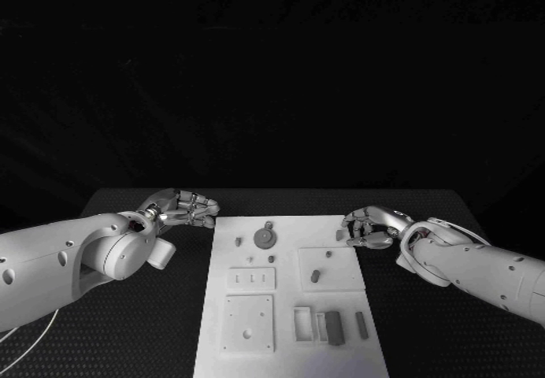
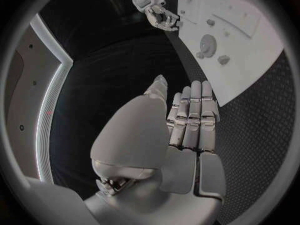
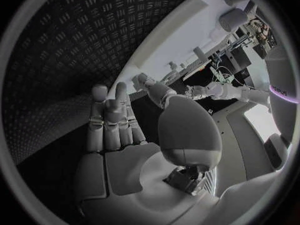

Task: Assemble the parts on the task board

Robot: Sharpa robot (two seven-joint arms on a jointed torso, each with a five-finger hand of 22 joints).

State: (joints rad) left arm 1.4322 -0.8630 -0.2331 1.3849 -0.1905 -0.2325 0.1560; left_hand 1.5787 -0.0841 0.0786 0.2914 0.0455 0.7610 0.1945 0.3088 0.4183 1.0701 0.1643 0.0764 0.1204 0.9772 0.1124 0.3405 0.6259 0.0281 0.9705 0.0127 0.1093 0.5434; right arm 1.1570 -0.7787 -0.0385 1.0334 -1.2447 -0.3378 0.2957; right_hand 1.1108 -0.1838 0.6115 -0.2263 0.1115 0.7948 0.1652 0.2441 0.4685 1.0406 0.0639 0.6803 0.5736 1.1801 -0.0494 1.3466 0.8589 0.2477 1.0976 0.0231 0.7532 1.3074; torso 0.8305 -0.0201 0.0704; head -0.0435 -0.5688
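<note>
- The tabletop [image 1: 136,331] is black, with a raised tread pattern that shows plainly in the wrist views.
- The task board [image 1: 290,358] is a flat white rectangular plate in the middle of the tabletop, running lengthwise away from the robot, with square panels and shallow recesses set in it.
- The left hand [image 1: 182,209] hangs beside the board's far left corner, clear of the board; in the left wrist view its silver fingers [image 2: 195,116] lie straight and side by side, holding nothing.
- The right hand [image 1: 372,227] sits at the board's far right edge, fingers curled inward in the head view; whether it touches a part I cannot tell.
- A round grey disc part [image 1: 265,239] lies near the board's far end, between the two hands.
- A dark rectangular block [image 1: 334,326] and a thin grey bar [image 1: 361,324] lie side by side near the board's near right corner.
- A small grey peg [image 1: 316,276] stands on the right-hand square panel.
</note>
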